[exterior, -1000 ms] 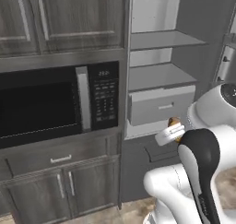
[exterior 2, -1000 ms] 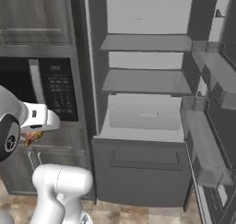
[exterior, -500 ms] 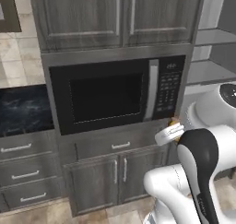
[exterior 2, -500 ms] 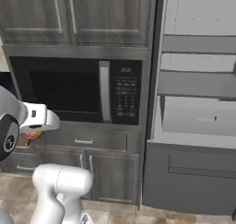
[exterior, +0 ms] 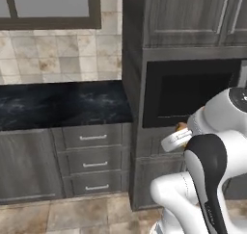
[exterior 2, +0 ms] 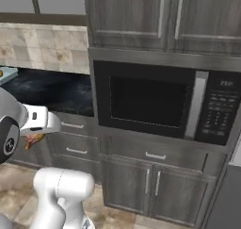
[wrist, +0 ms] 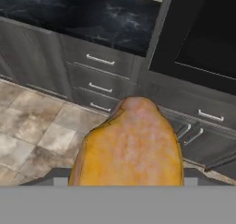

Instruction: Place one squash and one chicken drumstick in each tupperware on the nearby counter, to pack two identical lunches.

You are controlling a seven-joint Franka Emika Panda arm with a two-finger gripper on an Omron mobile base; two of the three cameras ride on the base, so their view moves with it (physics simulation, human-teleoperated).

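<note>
Black stone counter (exterior: pixel 62 105), faint grey marbling, runs along the left under a beige tiled wall (exterior: pixel 58 59) and a window (exterior: pixel 48 6); three grey drawers (exterior: pixel 91 163) with bar handles sit below it, over a tan stone floor (exterior: pixel 72 214). In the right base view, at the far left edge of that counter, a sliver of a pale-blue tupperware (exterior 2: pixel 5 74) shows, contents too small to tell. To the right of the counter stands a tall dark grey cabinet column holding a black built-in microwave (exterior 2: pixel 160 103) with a steel handle strip and a keypad, upper doors above, one drawer and two doors below. Chicken drumstick (wrist: pixel 129 147): orange-yellow, glossy, mottled paler toward its upper end, broad and rounded low in the hand view, narrowing to a blunt tip with a thin brown rim along its left edge. It is held at the gripper (wrist: pixel 126 179), in the air in front of the lower cabinets, above the floor and well apart from the counter. The finger tips show on both sides of the piece, so the jaws appear closed on it from either side. In the left base view a small orange-brown end of the drumstick (exterior: pixel 181 127) pokes out above the white hand; in the right base view a bit of it (exterior 2: pixel 34 139) hangs below the hand.
</note>
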